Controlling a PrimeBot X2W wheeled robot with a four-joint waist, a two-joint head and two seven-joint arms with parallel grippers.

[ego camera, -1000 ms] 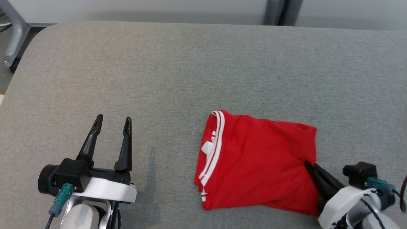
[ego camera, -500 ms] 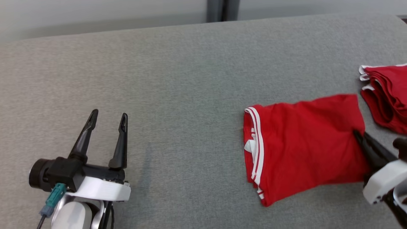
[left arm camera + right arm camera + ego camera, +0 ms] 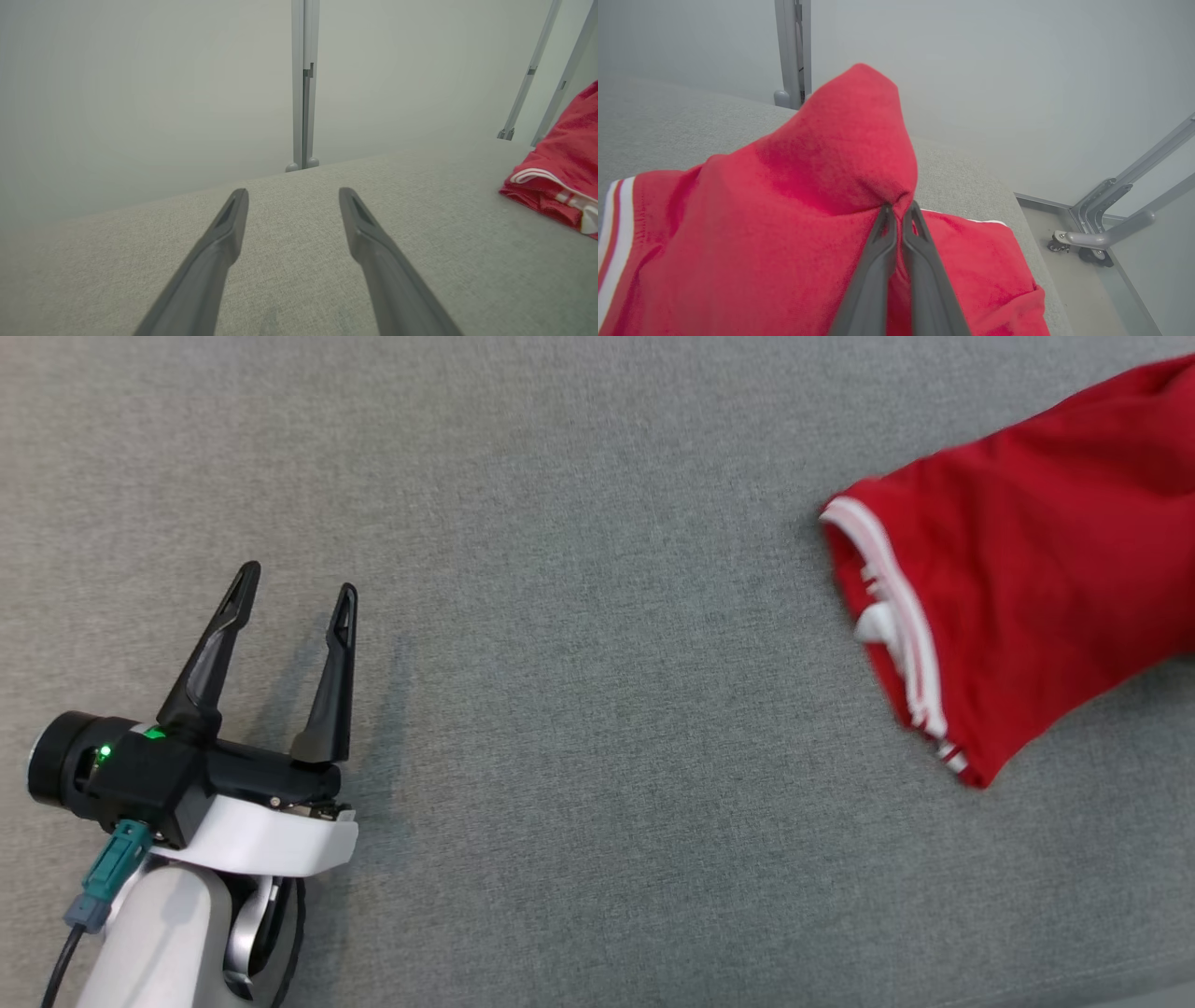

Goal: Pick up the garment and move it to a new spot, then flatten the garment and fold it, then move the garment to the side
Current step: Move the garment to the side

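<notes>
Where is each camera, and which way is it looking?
Head view: up on the head, looking down at the grey fabric table; shows the open left gripper and the red garment with white stripes.
Left wrist view: on the left wrist, looking along its two spread fingers across the table toward a grey post.
Right wrist view: on the right wrist, looking along the right gripper, shut on the garment.
Shared: all three see the garment.

The left gripper (image 3: 297, 581) spreads its fingers wide above its pale wrist; the right gripper (image 3: 900, 206) pinches the garment (image 3: 808, 186) tight.
</notes>
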